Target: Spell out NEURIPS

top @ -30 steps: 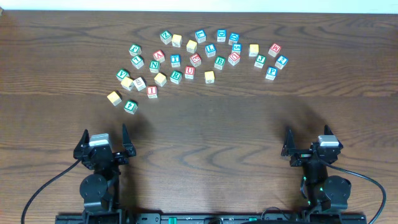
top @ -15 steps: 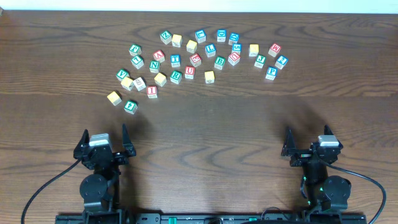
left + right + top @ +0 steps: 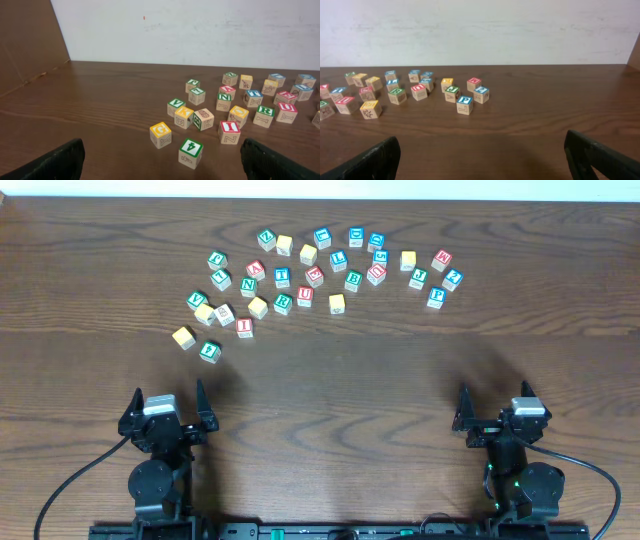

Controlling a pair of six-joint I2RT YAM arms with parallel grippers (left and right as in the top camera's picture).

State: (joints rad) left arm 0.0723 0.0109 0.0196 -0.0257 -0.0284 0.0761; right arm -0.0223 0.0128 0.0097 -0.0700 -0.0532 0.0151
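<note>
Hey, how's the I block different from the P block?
The I block has red print, the P block blue. The I block sits at the left of the scatter, the P block at the right. Both are small wooden cubes lying flat, letter up.

This looks like a robotics lab bench rather than anyone's home. Two small robot arms, the left arm [image 3: 158,448] and the right arm [image 3: 512,455], sit on a black rail [image 3: 330,530] along the bottom edge of the overhead view, with black cables [image 3: 70,480] looping off to either side. The dark wood-grain table [image 3: 400,380] carries a scatter of lettered wooden cubes [image 3: 320,270] in the upper middle. Across the top of both wrist views runs a bare white wall [image 3: 200,25], and a plain brown panel [image 3: 25,45] stands at the upper left of the left wrist view.
</note>
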